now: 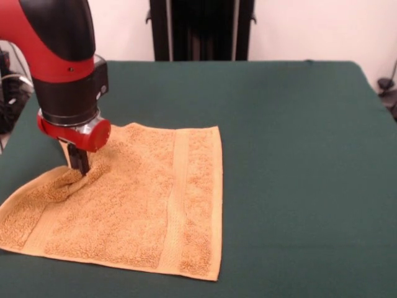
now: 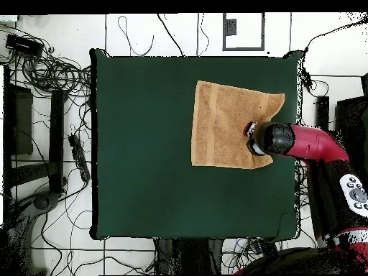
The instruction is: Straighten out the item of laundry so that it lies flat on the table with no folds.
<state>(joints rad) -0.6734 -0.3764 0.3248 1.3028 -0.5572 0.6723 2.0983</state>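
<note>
The orange-tan towel (image 1: 142, 198) lies mostly spread on the dark green table (image 1: 298, 155), near its front left in the front view. A woven band runs along its right side. Its far left part is bunched into a raised ridge. My gripper (image 1: 78, 162) stands straight down on that ridge, its dark fingers close together and pinching the bunched cloth. In the overhead view the towel (image 2: 223, 126) lies at the table's (image 2: 144, 144) upper right, with the gripper (image 2: 249, 136) over its right part. No white tag shows.
The towel's left corner reaches close to the table's left edge in the front view. The black pedestal (image 1: 201, 30) stands behind the table's far edge. Cables (image 2: 50, 72) and equipment lie on the floor around the table in the overhead view.
</note>
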